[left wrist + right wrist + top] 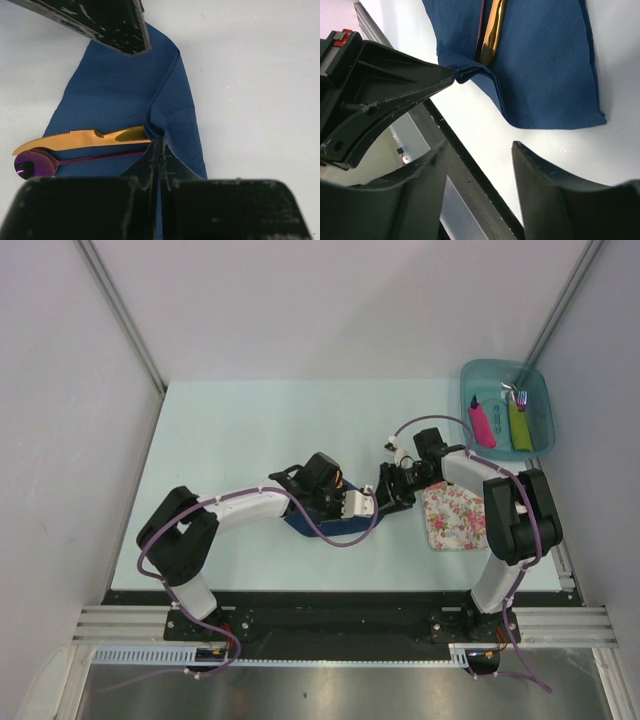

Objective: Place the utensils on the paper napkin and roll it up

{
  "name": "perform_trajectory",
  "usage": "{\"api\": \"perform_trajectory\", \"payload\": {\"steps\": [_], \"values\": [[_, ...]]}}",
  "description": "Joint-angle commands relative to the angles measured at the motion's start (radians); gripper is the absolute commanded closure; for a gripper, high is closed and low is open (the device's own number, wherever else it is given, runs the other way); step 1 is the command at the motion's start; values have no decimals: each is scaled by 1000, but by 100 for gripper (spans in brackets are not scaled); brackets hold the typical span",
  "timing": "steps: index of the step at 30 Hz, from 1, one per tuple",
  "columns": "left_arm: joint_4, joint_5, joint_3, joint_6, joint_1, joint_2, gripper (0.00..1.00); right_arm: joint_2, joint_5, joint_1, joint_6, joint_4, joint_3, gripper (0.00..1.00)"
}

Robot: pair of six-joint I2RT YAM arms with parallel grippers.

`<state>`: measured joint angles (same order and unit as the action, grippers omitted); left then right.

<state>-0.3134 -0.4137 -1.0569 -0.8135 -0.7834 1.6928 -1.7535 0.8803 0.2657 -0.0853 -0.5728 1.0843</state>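
Navy-blue thin paper napkin (115, 85) lies partly folded on the pale table (260, 75). On it, a slim golden-tan knife-shaped utensil (82, 139) and a small purple-bowled spoon (30, 164) with a thin dark handle lie side by side, touching. The left end effector (160, 148) is closed, pinching a raised fold of the napkin just beside the knife's handle, while the right end effector (479, 150) hovers near the napkin's edge, jaws apart with nothing between them.
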Motion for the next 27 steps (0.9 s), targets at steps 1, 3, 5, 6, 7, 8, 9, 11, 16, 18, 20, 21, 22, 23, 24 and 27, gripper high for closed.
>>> {"api": "perform_trajectory", "payload": {"steps": [1, 3, 5, 6, 7, 8, 9, 11, 16, 18, 20, 21, 22, 23, 24, 27], "values": [[54, 0, -43, -10, 18, 22, 100, -35, 48, 27, -31, 56, -3, 48], [60, 0, -48, -9, 21, 30, 100, -50, 49, 44, -37, 71, -3, 51], [65, 3, -51, -9, 24, 34, 100, -61, 46, 64, -48, 88, -3, 53], [63, 3, -49, -9, 26, 36, 100, -64, 43, 70, -53, 94, -3, 55], [63, 4, -52, -9, 26, 39, 100, -72, 45, 78, -62, 100, -3, 58], [65, 3, -52, -9, 29, 42, 100, -86, 45, 86, -64, 103, 0, 59], [68, 4, -52, -7, 30, 44, 100, -92, 45, 101, -65, 103, 3, 59], [76, 6, -48, -4, 32, 47, 100, -112, 40, 113, -67, 116, 5, 62], [88, 12, -45, 5, 33, 50, 100, -155, 39, 132, -91, 154, 2, 64], [99, 15, -41, 17, 35, 53, 99, -169, 34, 135, -114, 178, 2, 65], [96, 16, -46, 40, 39, 47, 94, -181, 16, 139, -123, 198, 2, 66], [94, 16, -46, 53, 42, 42, 85, -184, 10, 139, -129, 198, 2, 67], [93, 16, -46, 65, 45, 35, 80, -195, 3, 139, -133, 200, 2, 68], [89, 9, -45, 95, 55, 13, 76, -199, -3, 139, -131, 199, 3, 68], [83, 3, -45, 117, 61, 1, 70, -204, -6, 138, -130, 197, 3, 68], [48, -45, -54, 226, 93, -34, 68, -222, -3, 138, -131, 197, 2, 69]]}}
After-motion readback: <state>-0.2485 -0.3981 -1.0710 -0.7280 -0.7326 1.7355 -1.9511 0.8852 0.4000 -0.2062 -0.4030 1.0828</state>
